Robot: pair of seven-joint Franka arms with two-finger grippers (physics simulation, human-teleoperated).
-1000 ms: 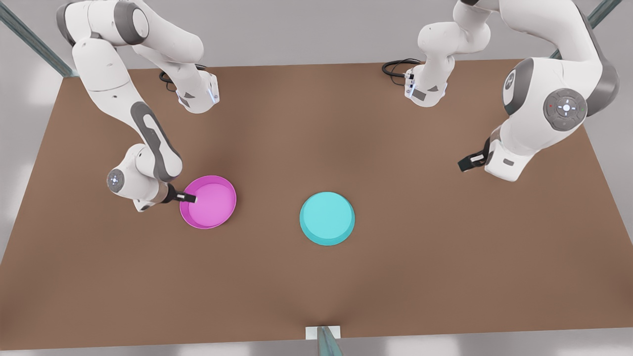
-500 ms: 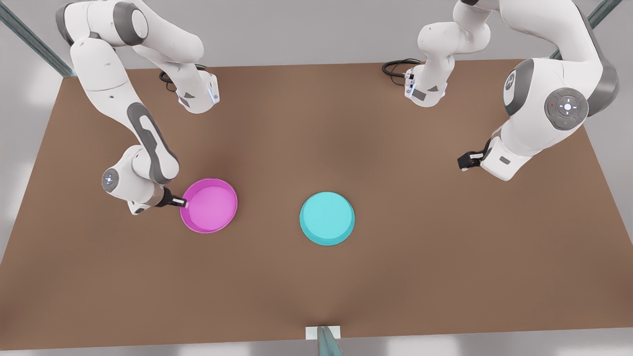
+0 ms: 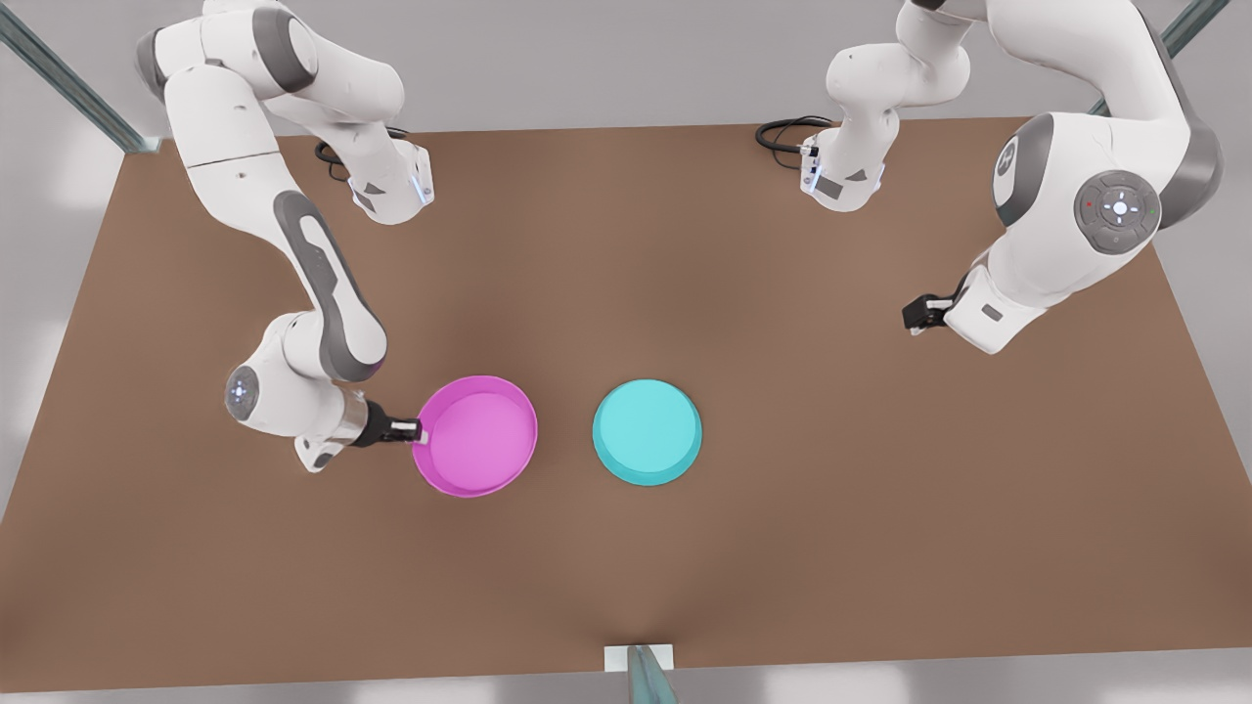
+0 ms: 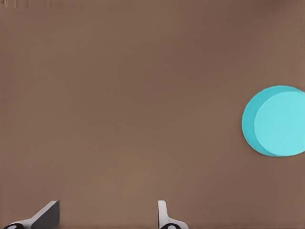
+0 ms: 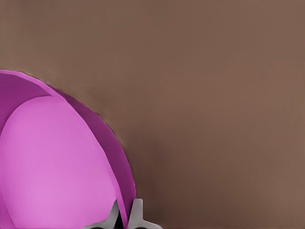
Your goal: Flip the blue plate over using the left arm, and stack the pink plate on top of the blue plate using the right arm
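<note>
Tabletop (image 3: pixel 626 244): brown. Right arm (image 3: pixel 293 254), front view's left side; left arm (image 3: pixel 1076 215) toward opposite edge, waiting. Blue plate (image 3: pixel 647 432): base up, mid-table. Pink plate (image 3: pixel 475 436): just beside it (apart), rim pinched by right gripper (image 3: pixel 419 431). Left gripper (image 3: pixel 915 313): fingers spread, nothing between.

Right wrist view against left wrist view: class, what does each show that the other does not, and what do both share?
Right wrist view alone: the pink plate, its rim pinched between the closed fingers of the right pincer. Left wrist view alone: the blue plate, base up and off to one side, and the left pincer with fingers spread apart, holding nothing. Both share the brown table.
</note>
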